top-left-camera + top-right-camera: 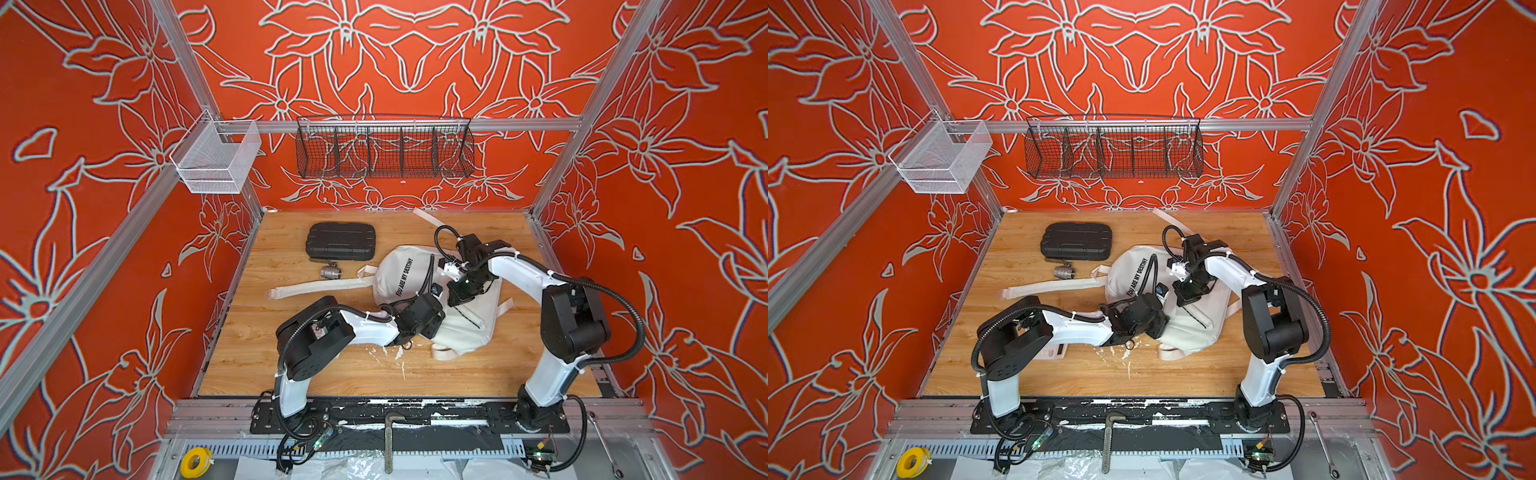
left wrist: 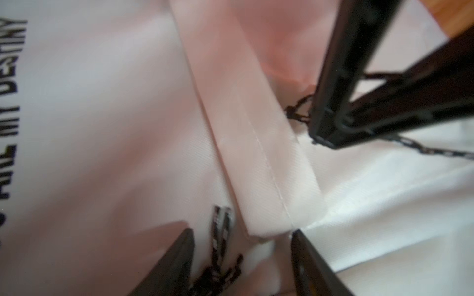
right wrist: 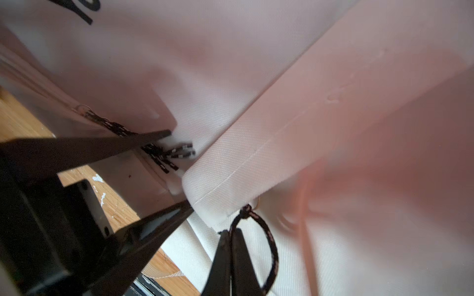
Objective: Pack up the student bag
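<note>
On the wooden surface (image 1: 257, 353): black hard rectangular case (image 1: 340, 241), small silver metal valve (image 1: 330, 272) just beside it. On the metal rails (image 1: 519, 124): black wire basket (image 1: 384, 156), white mesh basket (image 1: 216, 160).

Quick headcount: one large white fabric backpack (image 1: 461, 336) with black lettering, one black hard rectangular case (image 1: 340, 241), one small silver metal valve (image 1: 330, 272). Two hanging baskets, a white mesh one (image 1: 216, 160) and a black wire one (image 1: 384, 151) with five compartments. Two white-and-black robot arms, left arm (image 1: 370, 328) and right arm (image 1: 519, 274). One yellow tape roll (image 1: 193, 462), too.
</note>
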Tool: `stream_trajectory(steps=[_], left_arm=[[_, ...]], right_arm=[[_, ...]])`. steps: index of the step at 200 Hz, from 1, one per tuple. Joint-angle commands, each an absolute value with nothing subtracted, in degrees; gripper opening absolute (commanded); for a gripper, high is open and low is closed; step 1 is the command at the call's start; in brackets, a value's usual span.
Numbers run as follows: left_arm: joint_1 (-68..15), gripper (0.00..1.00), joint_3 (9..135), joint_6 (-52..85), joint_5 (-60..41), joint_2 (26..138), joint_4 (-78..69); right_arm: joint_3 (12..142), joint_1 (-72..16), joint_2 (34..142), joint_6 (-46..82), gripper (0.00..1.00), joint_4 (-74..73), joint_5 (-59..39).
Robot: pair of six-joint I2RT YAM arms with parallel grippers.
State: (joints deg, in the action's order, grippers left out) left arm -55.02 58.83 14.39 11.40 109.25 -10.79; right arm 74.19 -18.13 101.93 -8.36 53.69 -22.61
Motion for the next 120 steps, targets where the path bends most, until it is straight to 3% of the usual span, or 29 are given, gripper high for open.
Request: stream_trajectory(steps=[1, 24, 120], left_arm=[[-54.9, 0.32, 57.5, 14.9, 11.6, 111.0, -8.2], [-54.8, 0.0, 56.0, 14.2, 11.2, 110.9, -6.6], [-54.0, 0.0, 50.4, 12.7, 5.6, 109.1, -0.6]], right_arm=[[75.5, -18.3, 101.3, -6.9, 0.0, 55.4, -22.9], [76.0, -18.3, 101.1, -6.5, 0.0, 55.2, -22.7], [84.0, -12.8, 106.3, -7.7, 0.0, 53.7, -13.6]])
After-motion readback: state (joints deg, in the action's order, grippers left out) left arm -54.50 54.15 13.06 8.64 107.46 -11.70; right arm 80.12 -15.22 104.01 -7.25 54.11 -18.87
